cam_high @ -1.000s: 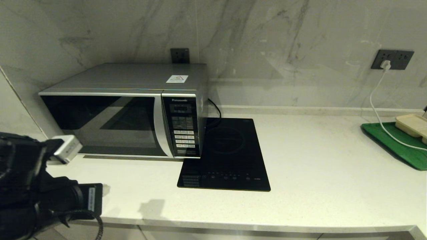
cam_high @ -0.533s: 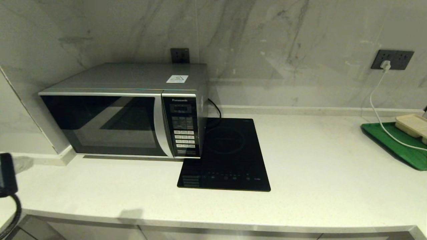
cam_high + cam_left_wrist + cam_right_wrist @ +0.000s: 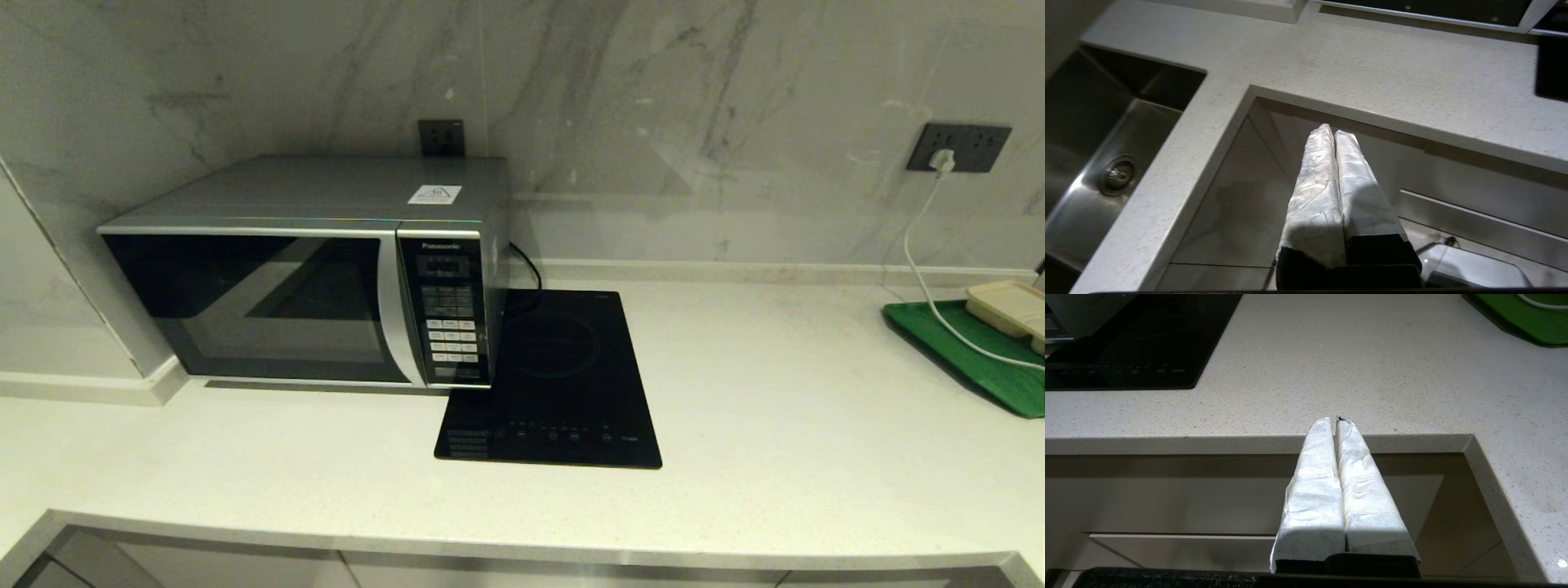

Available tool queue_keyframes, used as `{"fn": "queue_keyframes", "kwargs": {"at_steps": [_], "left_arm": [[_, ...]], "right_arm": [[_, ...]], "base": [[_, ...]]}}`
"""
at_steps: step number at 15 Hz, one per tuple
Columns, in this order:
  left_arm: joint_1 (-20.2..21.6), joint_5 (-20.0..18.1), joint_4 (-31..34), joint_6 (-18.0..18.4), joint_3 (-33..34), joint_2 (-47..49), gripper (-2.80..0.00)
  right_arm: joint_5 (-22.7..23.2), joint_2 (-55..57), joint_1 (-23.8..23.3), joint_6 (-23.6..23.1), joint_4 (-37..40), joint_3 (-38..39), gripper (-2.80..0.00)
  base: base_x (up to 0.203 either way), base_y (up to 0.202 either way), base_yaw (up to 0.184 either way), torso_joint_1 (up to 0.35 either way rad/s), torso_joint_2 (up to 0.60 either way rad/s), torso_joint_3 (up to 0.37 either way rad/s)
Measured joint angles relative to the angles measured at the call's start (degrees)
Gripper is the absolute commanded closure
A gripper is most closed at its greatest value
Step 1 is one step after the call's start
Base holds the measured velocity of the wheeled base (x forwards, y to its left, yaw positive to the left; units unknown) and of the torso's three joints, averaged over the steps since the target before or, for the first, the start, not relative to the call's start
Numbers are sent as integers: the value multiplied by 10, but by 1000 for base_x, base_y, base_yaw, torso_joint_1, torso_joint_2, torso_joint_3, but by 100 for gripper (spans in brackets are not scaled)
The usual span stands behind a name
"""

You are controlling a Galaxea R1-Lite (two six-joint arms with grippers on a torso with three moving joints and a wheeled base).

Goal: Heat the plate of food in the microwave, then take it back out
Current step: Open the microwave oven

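The silver-grey microwave point(image 3: 302, 269) stands at the back left of the counter with its dark glass door closed. The lilac plate of food is out of view in every picture. Neither arm shows in the head view. My left gripper point(image 3: 1334, 131) is held higher than the counter top, out past its front edge, shut with nothing between its white-wrapped fingers. My right gripper point(image 3: 1334, 421) sits low at the counter's front edge further right, also shut and empty.
A flat black induction hob point(image 3: 555, 384) lies right of the microwave. A green tray point(image 3: 971, 351) with a beige rectangular tray point(image 3: 1008, 306) and a white cable sits at far right. A steel sink point(image 3: 1098, 151) is sunk into the counter to the left.
The left arm, which filled the lower left of the head view a second ago, has moved up and left out of that view. The microwave stays closed.
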Motion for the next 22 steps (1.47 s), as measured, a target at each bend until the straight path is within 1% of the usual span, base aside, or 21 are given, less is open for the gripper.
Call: {"fn": "queue_keyframes", "kwargs": {"at_steps": [2, 5, 6, 7, 8, 9, 10, 12, 13, 15, 16, 17, 18, 19, 22], "left_arm": [[32, -23, 2, 40, 26, -49, 0], [47, -67, 1, 58, 67, -117, 0], [48, -90, -3, 64, 84, -142, 0], [49, -117, -16, 69, 108, -166, 0], [50, -149, -43, 74, 138, -189, 0], [50, -177, -79, 81, 176, -210, 0], [50, -195, -119, 89, 219, -229, 0], [51, -208, -199, 104, 311, -260, 0], [52, -212, -250, 109, 354, -272, 0], [52, -217, -344, 113, 429, -287, 0], [52, -230, -385, 112, 456, -291, 0], [53, -252, -414, 110, 473, -293, 0], [53, -266, -424, 108, 491, -295, 0], [52, -269, -429, 107, 497, -296, 0], [52, -264, -428, 85, 503, -298, 0]], "right_arm": [[0, 0, 0, 0, 0, 0, 0], [0, 0, 0, 0, 0, 0, 0], [0, 0, 0, 0, 0, 0, 0], [0, 0, 0, 0, 0, 0, 0], [0, 0, 0, 0, 0, 0, 0], [0, 0, 0, 0, 0, 0, 0], [0, 0, 0, 0, 0, 0, 0], [0, 0, 0, 0, 0, 0, 0], [0, 0, 0, 0, 0, 0, 0], [0, 0, 0, 0, 0, 0, 0], [0, 0, 0, 0, 0, 0, 0], [0, 0, 0, 0, 0, 0, 0], [0, 0, 0, 0, 0, 0, 0], [0, 0, 0, 0, 0, 0, 0], [0, 0, 0, 0, 0, 0, 0]], "base": [[0, 0, 0, 0, 0, 0], [0, 0, 0, 0, 0, 0], [0, 0, 0, 0, 0, 0], [0, 0, 0, 0, 0, 0], [0, 0, 0, 0, 0, 0], [0, 0, 0, 0, 0, 0], [0, 0, 0, 0, 0, 0], [0, 0, 0, 0, 0, 0], [0, 0, 0, 0, 0, 0], [0, 0, 0, 0, 0, 0], [0, 0, 0, 0, 0, 0], [0, 0, 0, 0, 0, 0], [0, 0, 0, 0, 0, 0], [0, 0, 0, 0, 0, 0], [0, 0, 0, 0, 0, 0]]}}
